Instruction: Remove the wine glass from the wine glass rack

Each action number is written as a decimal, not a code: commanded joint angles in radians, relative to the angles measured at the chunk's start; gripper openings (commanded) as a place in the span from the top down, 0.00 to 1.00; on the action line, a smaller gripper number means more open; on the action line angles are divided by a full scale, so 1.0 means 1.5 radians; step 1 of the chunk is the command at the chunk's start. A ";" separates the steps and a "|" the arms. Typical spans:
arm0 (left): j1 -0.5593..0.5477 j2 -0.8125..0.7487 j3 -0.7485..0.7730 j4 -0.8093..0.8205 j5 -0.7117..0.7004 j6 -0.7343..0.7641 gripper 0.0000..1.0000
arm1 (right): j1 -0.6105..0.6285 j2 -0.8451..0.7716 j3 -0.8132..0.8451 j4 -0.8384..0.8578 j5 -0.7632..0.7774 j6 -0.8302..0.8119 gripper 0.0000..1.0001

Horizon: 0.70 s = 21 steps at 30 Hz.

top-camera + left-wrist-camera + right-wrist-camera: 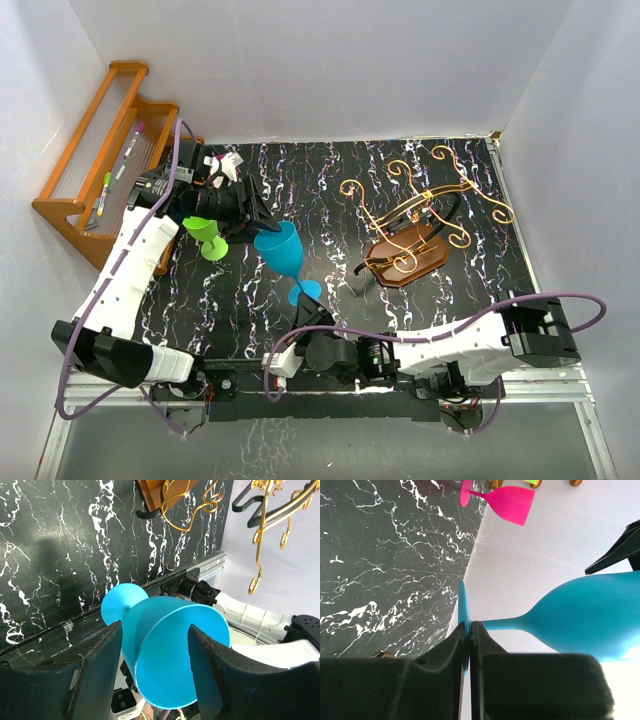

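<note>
Nearest the bases, the right gripper point(466, 632) is almost closed, and pinches the thin edge of the foot of the blue wine glass point(280, 248). I think this holds the glass up while the other arm is about to grip it. The left gripper point(155, 626) is about half open, with its fingers point(100, 670) closing on the bowl. The glass is already off the wine glass rack point(410, 240), well apart at its 8 o'clock side and tilted over the marbled table point(330, 190). Whether it touches the table I cannot tell. In the top view its long axis runs from the foot at 5 o'clock to the rim at 11 o'clock. A green glass point(207, 235) stands just beside it at 9 o'clock.
</note>
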 commanded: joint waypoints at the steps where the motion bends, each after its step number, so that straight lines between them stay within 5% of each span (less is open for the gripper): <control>1: -0.009 -0.035 -0.001 -0.018 0.030 0.016 0.48 | -0.008 0.003 0.013 0.089 0.026 -0.029 0.92; 7: -0.025 -0.039 -0.014 -0.033 0.026 0.035 0.58 | -0.019 0.008 0.022 0.096 0.033 -0.040 0.92; 9: -0.029 -0.038 -0.012 -0.048 0.011 0.045 0.73 | -0.022 0.008 0.026 0.096 0.037 -0.041 0.92; 11: -0.030 -0.035 -0.003 -0.066 -0.017 0.053 0.99 | -0.021 0.007 0.027 0.095 0.043 -0.038 0.92; 13: -0.030 -0.029 0.019 -0.092 -0.064 0.061 1.00 | -0.022 0.005 0.025 0.094 0.053 -0.032 0.91; 15: -0.030 -0.025 0.042 -0.107 -0.130 0.067 1.00 | -0.020 0.004 0.023 0.092 0.067 -0.023 0.81; 18: -0.031 -0.016 0.087 -0.122 -0.245 0.067 1.00 | -0.014 0.001 0.017 0.086 0.092 0.002 0.52; 21: -0.030 -0.010 0.133 -0.107 -0.352 0.059 1.00 | 0.003 -0.015 0.011 0.041 0.098 0.041 0.45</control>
